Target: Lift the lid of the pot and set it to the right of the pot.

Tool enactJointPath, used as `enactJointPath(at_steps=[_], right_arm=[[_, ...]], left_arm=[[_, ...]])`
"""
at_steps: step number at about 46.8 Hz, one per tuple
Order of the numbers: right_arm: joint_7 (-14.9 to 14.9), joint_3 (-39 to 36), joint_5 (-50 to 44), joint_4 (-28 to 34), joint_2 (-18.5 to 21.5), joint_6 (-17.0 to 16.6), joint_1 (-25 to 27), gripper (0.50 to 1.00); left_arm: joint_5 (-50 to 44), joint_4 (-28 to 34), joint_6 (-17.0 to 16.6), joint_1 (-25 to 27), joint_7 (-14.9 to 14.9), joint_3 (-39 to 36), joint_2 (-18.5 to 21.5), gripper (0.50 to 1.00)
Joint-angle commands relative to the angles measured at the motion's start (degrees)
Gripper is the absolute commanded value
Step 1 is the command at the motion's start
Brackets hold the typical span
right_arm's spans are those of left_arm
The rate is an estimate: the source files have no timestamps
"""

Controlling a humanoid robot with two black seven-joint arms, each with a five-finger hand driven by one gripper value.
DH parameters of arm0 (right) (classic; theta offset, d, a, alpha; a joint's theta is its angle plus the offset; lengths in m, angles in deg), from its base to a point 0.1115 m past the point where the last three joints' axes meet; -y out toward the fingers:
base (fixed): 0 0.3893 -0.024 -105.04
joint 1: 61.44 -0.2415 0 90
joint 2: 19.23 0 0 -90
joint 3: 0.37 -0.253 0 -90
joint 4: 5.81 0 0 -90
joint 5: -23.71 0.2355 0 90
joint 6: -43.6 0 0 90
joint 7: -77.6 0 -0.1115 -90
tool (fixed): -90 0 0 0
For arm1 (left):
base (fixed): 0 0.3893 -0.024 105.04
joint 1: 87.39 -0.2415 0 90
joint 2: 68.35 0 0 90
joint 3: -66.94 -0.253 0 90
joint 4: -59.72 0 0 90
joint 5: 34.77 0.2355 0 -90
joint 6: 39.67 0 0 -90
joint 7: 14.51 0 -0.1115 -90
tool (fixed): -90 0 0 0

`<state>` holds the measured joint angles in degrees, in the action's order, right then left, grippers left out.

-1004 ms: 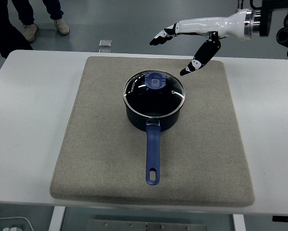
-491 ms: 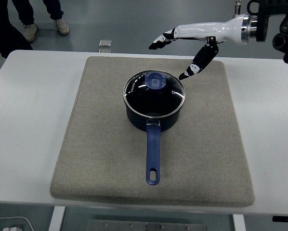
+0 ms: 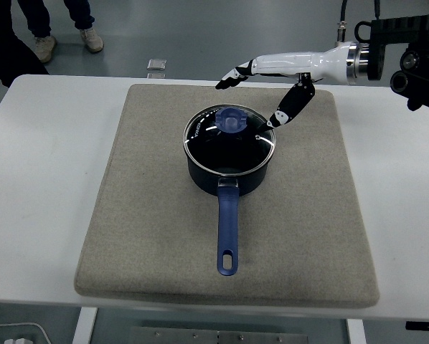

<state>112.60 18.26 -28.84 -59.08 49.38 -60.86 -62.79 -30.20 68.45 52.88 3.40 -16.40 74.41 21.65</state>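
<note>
A dark blue pot [image 3: 229, 170] stands in the middle of a beige mat [image 3: 150, 215], its long blue handle [image 3: 227, 229] pointing toward the near edge. A glass lid [image 3: 229, 136] with a blue knob [image 3: 231, 120] sits on it. My right hand [image 3: 252, 94], white with black fingertips, reaches in from the upper right. It is open, fingers spread above the far right rim of the lid, thumb hanging down close to the lid's edge. It holds nothing. My left arm is out of sight.
The mat lies on a white table [image 3: 42, 158]. A person's legs and shoes [image 3: 46, 43] show at the top left beyond the table. A small grey object [image 3: 156, 66] lies on the floor behind the table.
My right hand has moved left and down, from beyond the pot's far right toward the lid. The pot and lid have not moved.
</note>
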Motion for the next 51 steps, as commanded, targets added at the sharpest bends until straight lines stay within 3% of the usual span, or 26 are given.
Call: enactJointPath(at_steps=[1,25,38,51], right_arm=[[0.0,0.0,0.0,0.1,0.0,0.5,0.6,0.926],[0.0,-0.1,-0.7,0.1,0.1,2.8,2.0,0.924],[0.0,-0.3,-4.7,0.1,2.9,10.1,2.3,0.924],[0.0,-0.2,-7.3,0.0,3.4,11.8,2.7,0.921]], left_arm=[[0.0,0.0,0.0,0.0,0.1,0.0,0.0,1.0],[0.0,0.1,0.0,0.0,0.0,0.0,0.0,1.0],[0.0,0.0,0.0,0.0,0.1,0.0,0.0,1.0],[0.0,0.0,0.0,0.0,0.0,0.0,0.0,1.0]])
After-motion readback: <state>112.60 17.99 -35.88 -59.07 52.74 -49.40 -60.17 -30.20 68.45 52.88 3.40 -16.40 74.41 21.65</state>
